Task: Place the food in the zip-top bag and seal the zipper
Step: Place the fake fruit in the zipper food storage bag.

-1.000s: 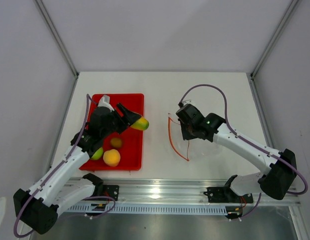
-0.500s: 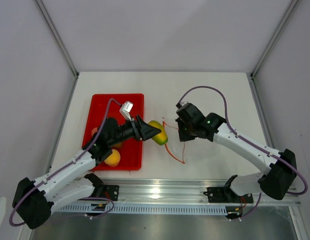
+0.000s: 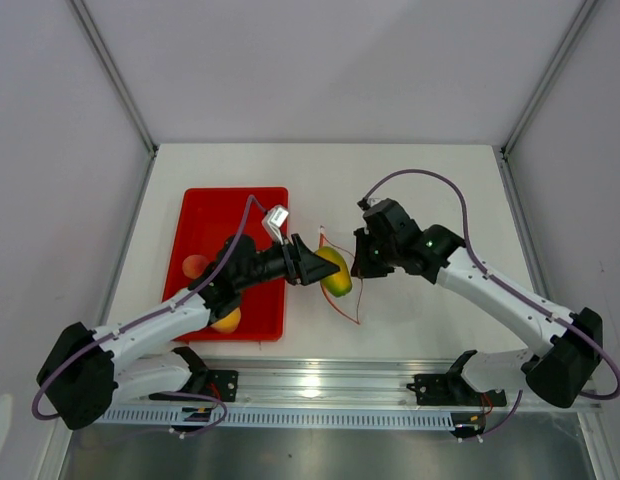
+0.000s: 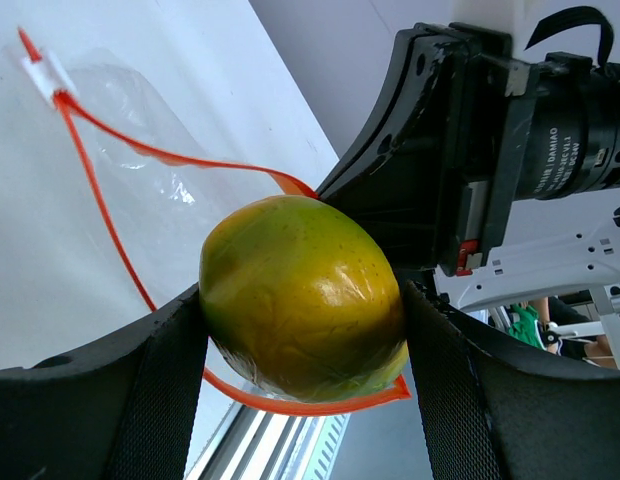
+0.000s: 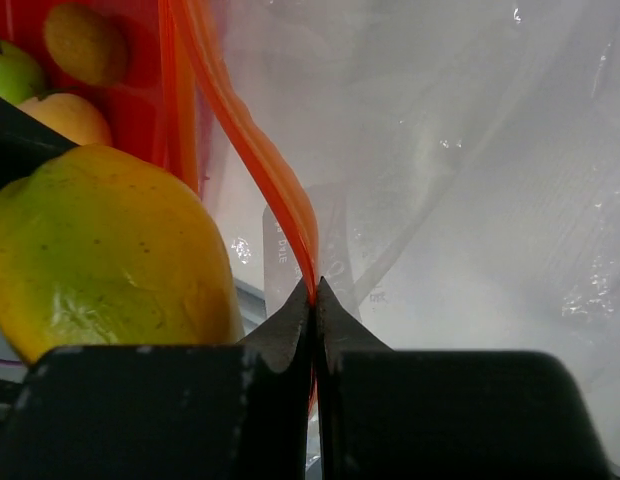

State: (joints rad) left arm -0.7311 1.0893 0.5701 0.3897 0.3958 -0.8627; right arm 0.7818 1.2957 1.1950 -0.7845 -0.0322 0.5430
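Note:
My left gripper (image 3: 326, 270) is shut on a yellow-green toy fruit (image 3: 338, 272) and holds it at the open mouth of the clear zip-top bag (image 3: 385, 290). In the left wrist view the fruit (image 4: 302, 297) sits inside the loop of the orange-red zipper (image 4: 108, 235). My right gripper (image 3: 362, 262) is shut on the zipper strip (image 5: 260, 160) and holds that edge of the bag (image 5: 470, 200) up, with the fruit (image 5: 110, 250) just to its left. A peach-pink fruit (image 3: 194, 266) and an orange ball (image 3: 227, 320) lie on the red tray.
The red tray (image 3: 205, 215) lies at the left of the table. The right wrist view shows a green apple (image 5: 12, 72) and a small brown fruit (image 5: 85, 42) on it. The table's side walls stand at left and right.
My left gripper has carried the yellow-green fruit rightward from the tray's edge to the bag's mouth. My right gripper has kept hold of the zipper and lifted the mouth a little.

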